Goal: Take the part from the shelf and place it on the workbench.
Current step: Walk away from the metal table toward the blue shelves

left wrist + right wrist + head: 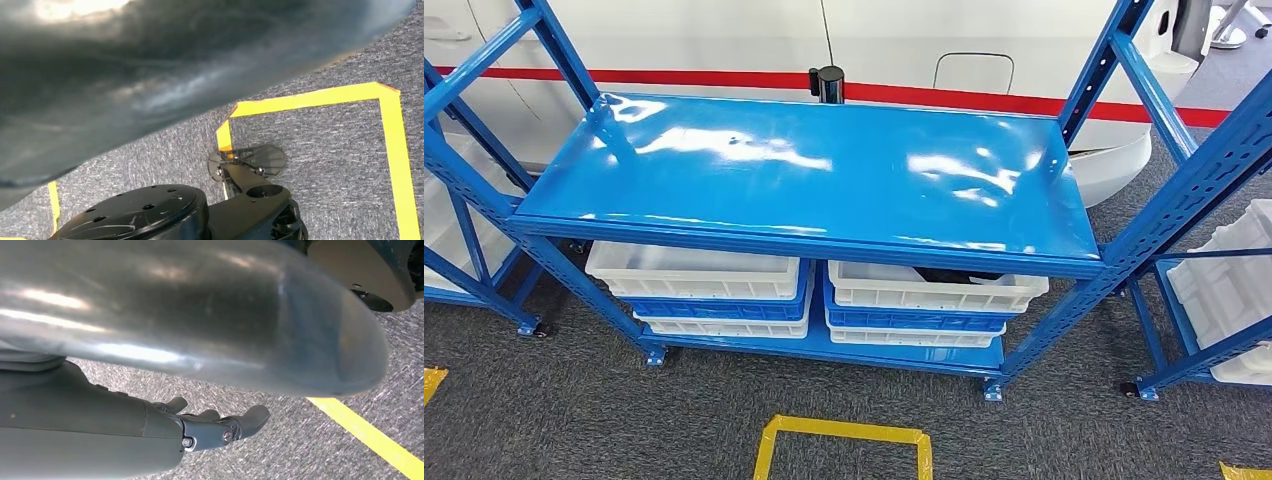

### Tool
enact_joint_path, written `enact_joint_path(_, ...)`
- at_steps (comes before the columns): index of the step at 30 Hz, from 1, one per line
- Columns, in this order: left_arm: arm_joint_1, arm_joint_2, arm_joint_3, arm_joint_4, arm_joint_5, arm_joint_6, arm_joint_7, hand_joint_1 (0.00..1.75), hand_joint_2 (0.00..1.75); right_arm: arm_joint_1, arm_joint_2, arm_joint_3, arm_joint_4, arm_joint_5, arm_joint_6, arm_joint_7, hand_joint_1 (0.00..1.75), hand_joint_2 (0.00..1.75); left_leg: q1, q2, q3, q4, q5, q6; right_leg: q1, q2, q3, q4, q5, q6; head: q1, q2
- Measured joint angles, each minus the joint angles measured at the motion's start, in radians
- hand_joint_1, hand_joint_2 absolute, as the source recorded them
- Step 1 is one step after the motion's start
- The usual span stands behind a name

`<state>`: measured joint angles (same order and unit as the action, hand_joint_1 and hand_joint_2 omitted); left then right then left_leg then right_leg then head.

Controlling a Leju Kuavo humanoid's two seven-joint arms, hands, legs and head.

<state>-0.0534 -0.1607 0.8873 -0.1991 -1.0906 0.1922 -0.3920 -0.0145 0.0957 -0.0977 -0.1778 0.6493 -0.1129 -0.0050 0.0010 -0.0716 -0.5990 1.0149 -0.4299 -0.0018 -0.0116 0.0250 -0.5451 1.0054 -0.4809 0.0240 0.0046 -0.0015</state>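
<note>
Right hand (215,427) hangs empty; dark part (959,273) (half-hidden) in crate (934,288).

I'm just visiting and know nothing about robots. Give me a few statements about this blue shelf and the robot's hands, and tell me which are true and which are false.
1. The top of the blue shelf is piled with white crates. False: its glossy top is bare; the white crates sit on the lower level.
2. Something dark lies in the right-hand upper crate. True, though it is too hidden to identify.
3. The right hand holds a part. False: its fingers are apart over the grey carpet, holding nothing.
4. Yellow tape marks the carpet in front of the shelf. True.
5. The shelf stands on wooden planks. False: it stands on grey carpet.
</note>
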Motion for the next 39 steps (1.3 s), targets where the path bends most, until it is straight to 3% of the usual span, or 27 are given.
enact_joint_path(3,0.000,0.000,0.000,0.000,0.000,-0.001,0.000,0.00,0.00,0.000,0.000,0.000,0.000,0.001,0.000,0.000,0.00,0.00,-0.001,0.000,-0.001,0.002,-0.001,0.002,-0.003,0.000,0.003,-0.003,0.001,0.002,0.000,0.000)
enact_joint_path(7,0.000,0.001,0.000,0.000,-0.003,-0.001,-0.002,0.00,0.00,-0.001,0.003,0.000,0.000,0.003,0.000,-0.002,0.00,0.00,0.002,0.005,0.019,-0.035,0.012,0.031,-0.005,-0.003,0.009,-0.007,0.001,0.015,0.000,0.000)
enact_joint_path(8,0.000,0.001,0.000,0.000,-0.005,-0.001,-0.003,0.00,0.00,-0.002,0.003,0.000,0.000,0.003,0.000,-0.003,0.00,0.00,0.007,0.008,0.029,-0.051,0.019,0.036,-0.003,-0.007,-0.002,0.018,-0.013,0.014,0.001,0.000)
enact_joint_path(10,-0.001,0.000,0.000,0.000,-0.006,-0.001,-0.003,0.00,0.00,-0.003,0.002,0.000,0.000,0.003,0.000,-0.003,0.00,0.00,0.014,0.013,0.037,-0.065,0.026,0.040,-0.007,-0.012,-0.057,0.125,-0.065,0.009,0.004,0.000)
enact_joint_path(12,-0.001,0.000,0.000,0.000,-0.007,-0.001,-0.004,0.00,0.00,-0.002,0.002,0.000,0.000,0.003,0.000,-0.003,0.00,0.00,0.018,0.016,0.033,-0.065,0.027,0.035,-0.018,-0.013,-0.115,0.229,-0.102,0.017,0.004,0.000)
enact_joint_path(13,-0.001,0.000,0.000,0.000,-0.007,-0.001,-0.004,0.00,0.00,-0.001,0.001,0.000,0.000,0.003,0.000,-0.003,0.00,0.00,0.021,0.016,0.032,-0.064,0.026,0.030,-0.024,-0.013,-0.120,0.237,-0.099,0.028,0.004,0.000)
enact_joint_path(14,0.000,0.000,0.000,0.000,-0.008,-0.001,-0.003,0.00,0.00,0.001,-0.001,0.000,0.000,0.003,0.000,-0.003,0.00,0.00,0.027,0.014,0.031,-0.063,0.025,0.021,-0.031,-0.014,-0.105,0.206,-0.082,0.044,0.004,0.000)
enact_joint_path(16,0.000,0.002,0.000,-0.001,-0.008,-0.001,-0.003,0.00,0.00,0.000,0.000,0.000,0.000,0.003,0.000,-0.003,0.00,0.00,0.036,0.011,0.027,-0.050,0.018,-0.001,-0.046,-0.013,-0.036,0.077,-0.031,0.078,0.006,0.000)
enact_joint_path(17,0.000,0.003,0.000,-0.001,-0.008,-0.001,-0.003,0.00,0.00,-0.001,0.002,0.000,0.000,0.003,0.000,-0.004,0.00,0.00,0.037,0.010,0.025,-0.040,0.010,-0.014,-0.051,-0.011,-0.009,0.027,-0.015,0.083,0.008,0.000)
enact_joint_path(18,0.000,0.005,0.000,-0.001,-0.008,0.000,-0.003,0.00,0.00,-0.001,0.004,0.000,0.000,0.004,0.000,-0.004,0.00,0.00,0.036,0.010,0.025,-0.031,0.002,-0.025,-0.053,-0.010,0.005,0.000,-0.007,0.078,0.007,0.000)
enact_joint_path(20,0.000,0.007,0.000,-0.001,-0.008,0.000,-0.004,0.00,0.00,-0.002,0.005,0.000,0.000,0.005,0.001,-0.004,0.00,0.00,0.037,0.010,0.028,-0.027,-0.007,-0.036,-0.048,-0.009,0.007,0.002,-0.008,0.048,-0.001,0.000)
enact_joint_path(23,0.001,0.006,0.000,-0.001,-0.009,-0.001,-0.004,0.00,0.00,-0.002,0.004,0.000,0.000,0.006,0.001,-0.003,0.00,0.00,0.046,0.031,0.016,0.013,-0.032,-0.038,-0.039,-0.017,0.016,0.007,-0.008,0.021,-0.012,0.000)
enact_joint_path(26,0.000,0.006,0.000,-0.001,-0.010,-0.001,-0.004,0.00,0.00,0.001,0.003,0.000,0.000,0.006,0.000,-0.003,0.00,0.00,0.041,0.065,-0.083,0.213,-0.126,-0.029,-0.027,-0.028,0.022,0.007,-0.011,0.009,-0.017,0.000)
enact_joint_path(27,0.000,0.006,0.000,-0.001,-0.011,-0.001,-0.004,0.00,0.00,0.002,0.003,0.000,0.000,0.006,0.001,-0.003,0.00,0.00,0.039,0.067,-0.115,0.272,-0.143,-0.025,-0.021,-0.031,0.024,0.008,-0.014,0.005,-0.017,0.000)
enact_joint_path(28,0.001,0.006,0.000,-0.001,-0.011,-0.001,-0.004,0.00,0.00,0.003,0.003,0.000,0.000,0.006,0.001,-0.003,0.00,0.00,0.036,0.067,-0.132,0.299,-0.142,-0.019,-0.017,-0.033,0.027,0.008,-0.016,0.002,-0.017,0.000)
enact_joint_path(29,0.002,0.006,0.000,-0.001,-0.012,-0.001,-0.004,0.00,0.00,0.003,0.003,-0.001,0.000,0.006,0.001,-0.003,0.00,0.00,0.034,0.067,-0.130,0.284,-0.121,-0.012,-0.013,-0.035,0.031,0.008,-0.020,-0.002,-0.017,0.000)
enact_joint_path(31,0.003,0.007,0.000,-0.001,-0.013,-0.001,-0.004,0.00,0.00,0.003,0.003,-0.001,0.000,0.006,0.002,-0.003,0.00,0.00,0.026,0.070,-0.079,0.166,-0.048,0.003,-0.010,-0.035,0.042,0.007,-0.029,-0.003,-0.017,0.000)
enact_joint_path(33,0.001,0.008,0.000,-0.001,-0.015,-0.001,-0.004,0.00,0.00,0.002,0.004,-0.001,0.000,0.006,0.003,-0.003,0.00,0.00,0.017,0.074,-0.028,0.061,-0.011,0.008,-0.005,-0.036,0.046,0.008,-0.040,0.005,-0.018,0.000)
enact_joint_path(37,-0.001,0.007,0.000,-0.001,-0.017,0.000,-0.004,0.00,0.00,0.001,0.005,-0.003,0.000,0.007,0.004,-0.001,0.00,0.00,0.006,0.067,-0.015,0.029,-0.014,0.012,-0.005,-0.042,0.051,0.003,-0.051,0.024,-0.018,0.000)
enact_joint_path(39,-0.001,0.007,0.000,-0.001,-0.017,0.002,-0.004,0.00,0.00,0.000,0.005,-0.006,0.000,0.007,0.005,-0.001,0.00,0.00,0.008,0.063,-0.010,0.021,-0.013,0.021,-0.005,-0.040,0.028,0.055,-0.078,0.025,-0.016,0.000)
